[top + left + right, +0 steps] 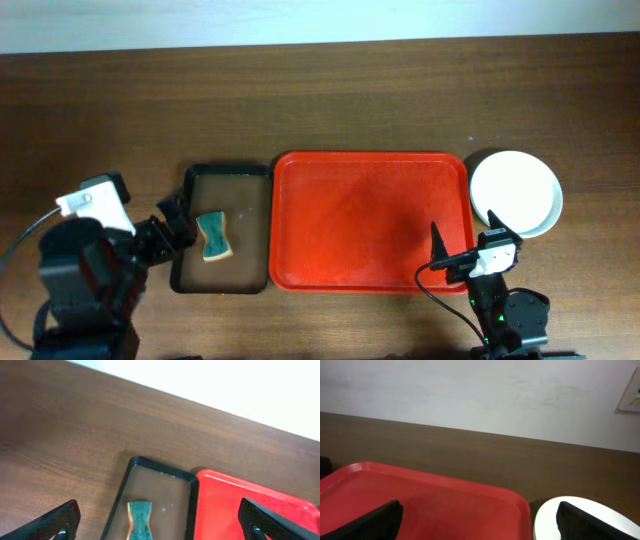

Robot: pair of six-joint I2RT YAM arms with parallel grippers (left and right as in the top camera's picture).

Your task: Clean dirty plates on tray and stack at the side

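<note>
Plates [515,190], round, white one on top, sit mid-right beside bare red plastic tray [370,220]. Left gripper [178,232], right gripper [480,512]: both wide open, holding nothing. Prob done; retreat w/o nudging them.

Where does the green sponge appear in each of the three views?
Overhead: the sponge lies in the black tray, left of centre.
Left wrist: the sponge is at the bottom edge, left of the middle, in the same black tray.
Right wrist: not in it.
Shared landmark: the red tray, in the middle overhead, lower right in the left wrist view, lower left in the right wrist view.
</note>
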